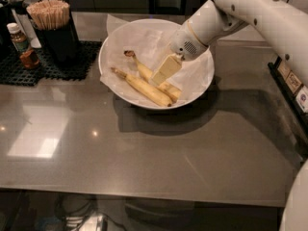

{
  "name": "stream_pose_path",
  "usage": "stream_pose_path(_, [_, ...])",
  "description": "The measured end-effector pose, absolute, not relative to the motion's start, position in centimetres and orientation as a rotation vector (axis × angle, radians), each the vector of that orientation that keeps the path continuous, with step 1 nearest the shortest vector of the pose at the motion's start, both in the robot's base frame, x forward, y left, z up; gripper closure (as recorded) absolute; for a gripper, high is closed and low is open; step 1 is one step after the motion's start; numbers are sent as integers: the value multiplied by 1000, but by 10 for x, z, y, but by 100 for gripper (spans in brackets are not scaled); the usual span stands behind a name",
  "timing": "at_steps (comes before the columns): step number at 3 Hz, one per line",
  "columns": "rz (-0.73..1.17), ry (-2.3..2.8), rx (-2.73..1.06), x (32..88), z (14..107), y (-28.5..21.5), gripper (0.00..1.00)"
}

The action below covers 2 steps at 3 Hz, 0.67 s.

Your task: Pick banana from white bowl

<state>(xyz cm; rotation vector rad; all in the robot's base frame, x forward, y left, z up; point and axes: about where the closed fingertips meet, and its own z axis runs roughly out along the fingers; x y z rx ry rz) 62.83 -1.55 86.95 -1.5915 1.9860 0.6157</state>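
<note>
The white bowl (103, 53), lined with crumpled white paper, stands at the back middle of the grey counter. Two yellow bananas lie in it side by side. The banana (143, 70) with the dark brown blobby stem end lies farther back, its stem pointing up-left. The like banana (145, 88) with a thin pale stem lies in front of it. My gripper (166, 70) hangs over the bowl on the white arm from the upper right. It sits just above the middle of the dark-stemmed banana and hides part of it.
A black holder of wooden sticks (50, 14) and a small sauce bottle (22, 45) stand on a black mat (48, 65) at the back left. A dark fixture with labels (291, 79) lines the right edge. The counter's front edge runs along the bottom.
</note>
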Motion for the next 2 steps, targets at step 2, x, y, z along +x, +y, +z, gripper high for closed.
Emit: stream_pose_path(2, [659, 2011, -1614, 628, 854, -11, 37])
